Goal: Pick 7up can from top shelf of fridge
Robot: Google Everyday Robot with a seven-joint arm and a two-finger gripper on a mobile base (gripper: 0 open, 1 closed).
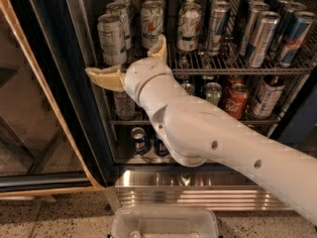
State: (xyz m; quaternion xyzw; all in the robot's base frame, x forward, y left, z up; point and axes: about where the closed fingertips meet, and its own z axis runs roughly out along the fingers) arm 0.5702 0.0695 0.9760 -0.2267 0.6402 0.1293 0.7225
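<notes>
The fridge (198,195) stands open in the camera view. The 7up can (111,37), silvery-white with small grey-green print, stands at the front left of the top shelf (237,70). My gripper (125,57) is open just in front of the can. One cream finger (105,78) points left below the can. The other finger (158,48) points up to the can's right. The fingers do not hold the can. My white arm hides part of the lower shelves.
White cans with a green-and-red logo (188,26) stand right of the 7up can. Slim silver-and-blue cans (262,36) fill the shelf's right. Red cans (237,99) and a dark bottle (267,95) stand on the shelf below. The glass door (34,108) hangs open left. A clear bin (163,223) sits below.
</notes>
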